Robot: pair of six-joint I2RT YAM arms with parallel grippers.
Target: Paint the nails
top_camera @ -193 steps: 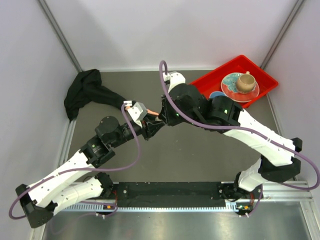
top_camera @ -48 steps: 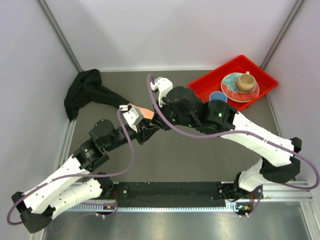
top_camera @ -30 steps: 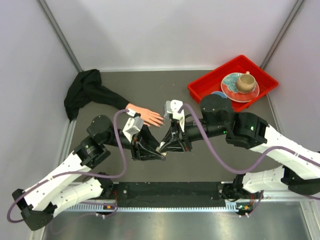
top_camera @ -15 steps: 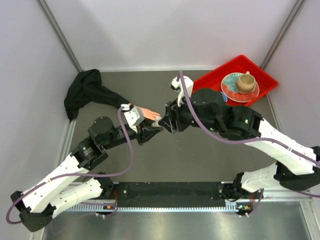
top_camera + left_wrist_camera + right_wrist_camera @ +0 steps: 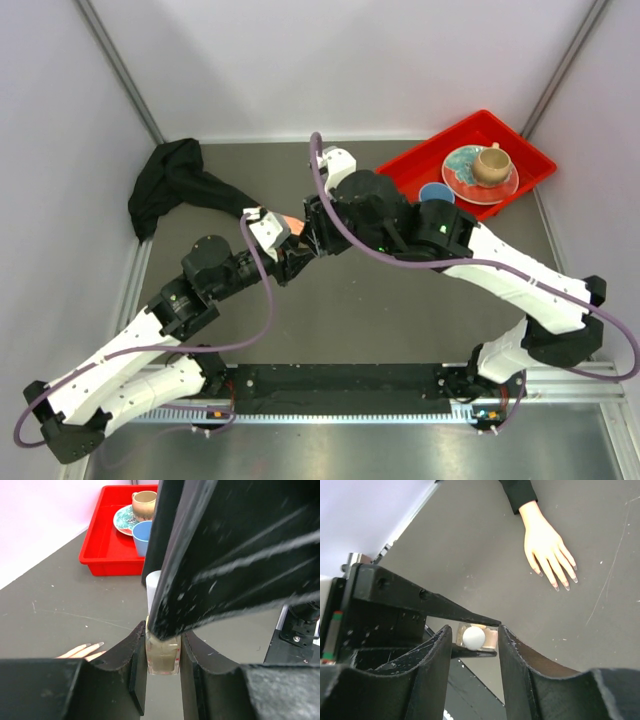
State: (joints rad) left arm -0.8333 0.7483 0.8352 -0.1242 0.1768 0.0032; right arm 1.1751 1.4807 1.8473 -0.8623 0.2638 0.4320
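My left gripper (image 5: 162,645) is shut on the small tan bottle (image 5: 162,655) with a white cap (image 5: 473,636) and holds it on its side above the table. My right gripper (image 5: 475,630) is open, its fingers either side of the cap with a gap on both sides. In the top view the two grippers meet, left (image 5: 293,258) and right (image 5: 316,240), just in front of the mannequin hand (image 5: 287,222). The pink-beige hand (image 5: 545,542) lies flat, fingers spread, its small dark nails (image 5: 565,586) showing. Its black sleeve (image 5: 180,180) runs to the back left.
A red tray (image 5: 520,145) at the back right holds a patterned plate (image 5: 465,180) with a tan cup (image 5: 490,163) and a blue cup (image 5: 436,192). Walls close in on the left, back and right. The right arm crosses over the table's middle.
One second ago both grippers were nearer the front edge. They have moved back toward the mannequin hand, and the right gripper now straddles the bottle's cap.
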